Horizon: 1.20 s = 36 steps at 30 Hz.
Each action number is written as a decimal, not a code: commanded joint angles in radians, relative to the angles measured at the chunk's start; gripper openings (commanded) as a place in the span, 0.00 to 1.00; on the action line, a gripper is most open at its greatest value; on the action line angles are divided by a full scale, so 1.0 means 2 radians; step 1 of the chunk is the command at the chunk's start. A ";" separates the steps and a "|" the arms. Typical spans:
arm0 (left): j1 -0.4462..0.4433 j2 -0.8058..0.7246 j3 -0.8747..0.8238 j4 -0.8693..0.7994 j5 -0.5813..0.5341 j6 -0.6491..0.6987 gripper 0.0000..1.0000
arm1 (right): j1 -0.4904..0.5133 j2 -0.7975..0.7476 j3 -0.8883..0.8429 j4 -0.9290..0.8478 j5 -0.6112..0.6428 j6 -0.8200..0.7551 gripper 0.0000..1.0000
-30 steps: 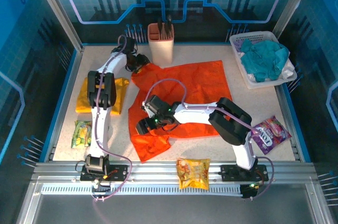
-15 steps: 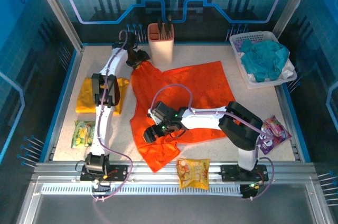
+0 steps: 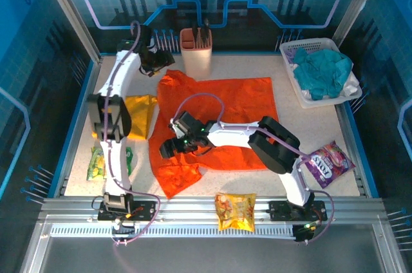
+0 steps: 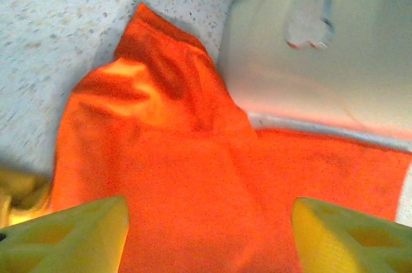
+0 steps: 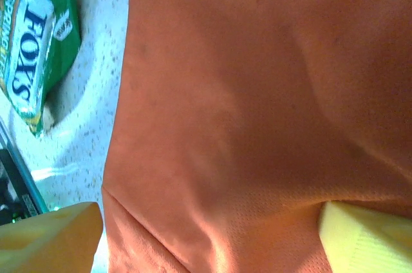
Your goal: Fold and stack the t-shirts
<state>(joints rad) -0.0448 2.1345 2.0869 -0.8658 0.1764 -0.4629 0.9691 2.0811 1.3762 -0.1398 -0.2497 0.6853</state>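
Crossing the orange t-shirt [image 3: 244,100], the right arm [image 3: 229,134] hides its middle.

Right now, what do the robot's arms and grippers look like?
Both arms have white links and black joints: left arm, right arm. A lilac cable loops along each. The wrist views show blocky yellow fingers with triangular cut-outs.

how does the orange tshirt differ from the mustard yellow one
The bright orange cotton t-shirt lies spread out and wrinkled in the middle; the mustard yellow cotton t-shirt is a compact bundle at the left. The orange one covers far more area than the yellow one. Both are plain soft cloth.
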 commanded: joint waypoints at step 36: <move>-0.250 -0.552 -0.687 -0.005 -0.038 -0.210 0.65 | -0.306 -0.528 -0.324 -0.323 0.104 -0.030 0.99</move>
<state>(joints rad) -0.4938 1.0798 0.7513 -0.8082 0.1444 -0.7620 0.4271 1.0588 0.7753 -0.7128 -0.0147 0.5877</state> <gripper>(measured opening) 0.660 0.995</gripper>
